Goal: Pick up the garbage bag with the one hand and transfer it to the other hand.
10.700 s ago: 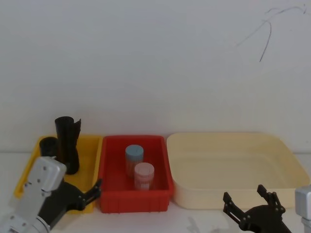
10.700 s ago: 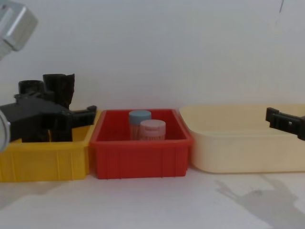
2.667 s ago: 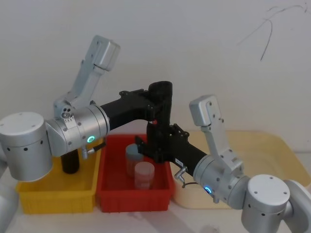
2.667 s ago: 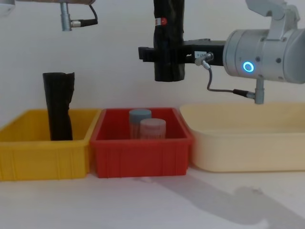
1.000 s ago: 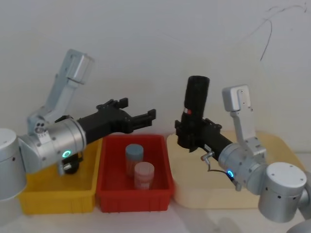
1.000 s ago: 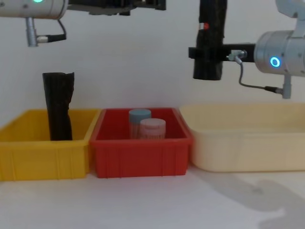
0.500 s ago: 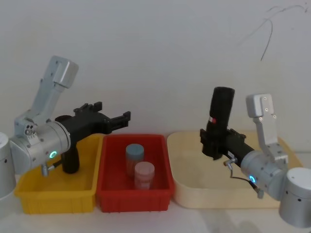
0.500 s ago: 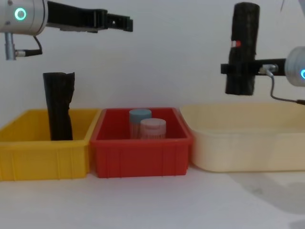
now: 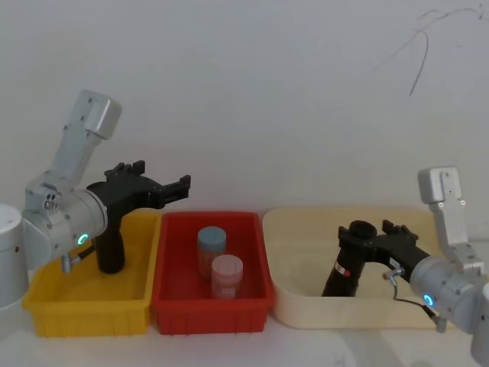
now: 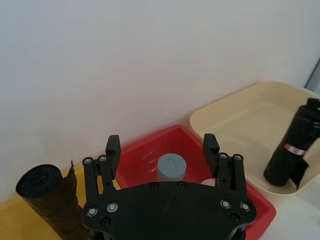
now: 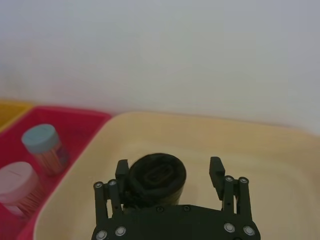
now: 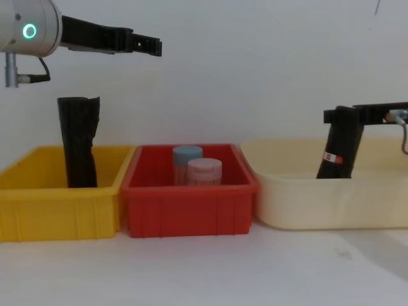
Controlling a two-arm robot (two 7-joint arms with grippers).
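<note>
Progress: transfer judged complete | garbage bag (image 9: 342,275) leans inside cream tub (image 9: 367,214) | right gripper (image 11: 169,167) released, straddling bag top | left gripper (image 9: 164,183) released, empty, well left of tub

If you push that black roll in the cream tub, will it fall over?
Probably. The black roll stands tall, narrow and leaning, so a nudge likely tips it. Being round, it might then roll inside the tub.

Yellow bin (image 9: 84,321) with upright black roll (image 12: 78,143), red bin (image 9: 210,315) — blue-lidded jar (image 9: 212,243), pink-lidded jar (image 9: 227,274) inside, cream tub (image 9: 298,306) beside
</note>
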